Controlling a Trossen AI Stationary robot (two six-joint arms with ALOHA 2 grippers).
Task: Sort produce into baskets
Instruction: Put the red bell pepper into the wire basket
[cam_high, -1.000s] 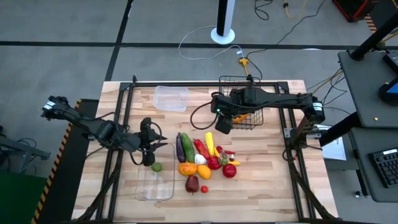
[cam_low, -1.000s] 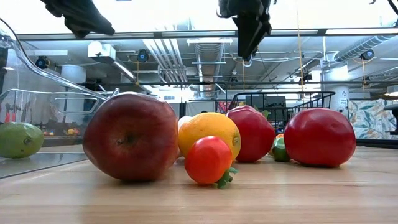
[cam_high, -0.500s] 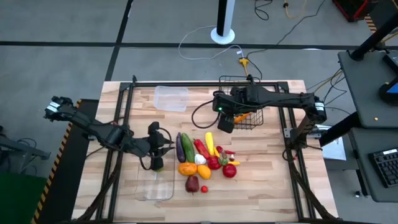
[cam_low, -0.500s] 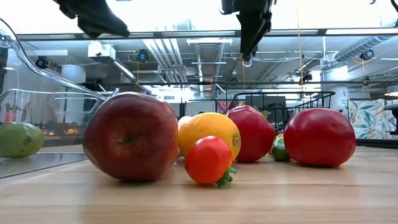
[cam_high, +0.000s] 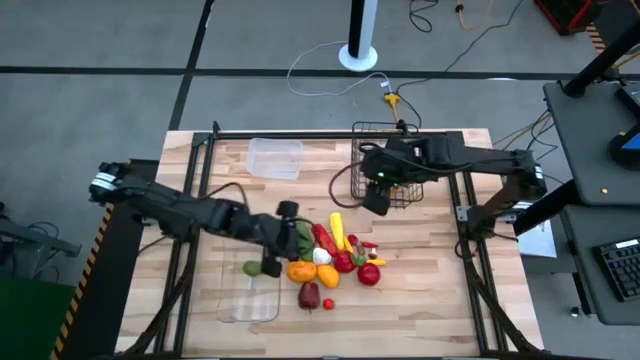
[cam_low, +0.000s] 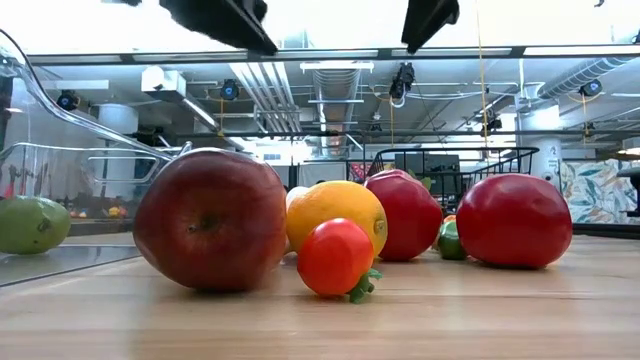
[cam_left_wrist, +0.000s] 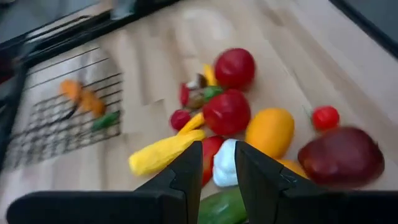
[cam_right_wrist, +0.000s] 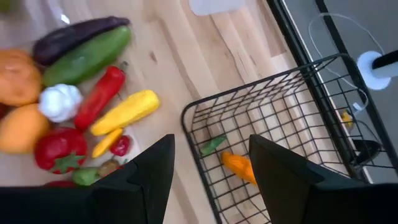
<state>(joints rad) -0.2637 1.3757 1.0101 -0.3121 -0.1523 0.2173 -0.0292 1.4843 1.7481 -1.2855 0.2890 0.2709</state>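
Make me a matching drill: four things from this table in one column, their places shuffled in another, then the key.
1. lime
2. carrot
3. garlic
4. small tub

A. in the wire basket
B. empty, at the far edge of the table
C. in the long clear tray
D. in the pile on the wood

Pairs: 1-C, 2-A, 3-D, 4-B

Three baskets: one wire basket (cam_high: 392, 160), one tub (cam_high: 274, 157), one tray (cam_high: 249, 292); two grippers, left (cam_high: 291, 212), right (cam_high: 377, 200); about eighteen produce pieces (cam_high: 330, 255) in one pile.
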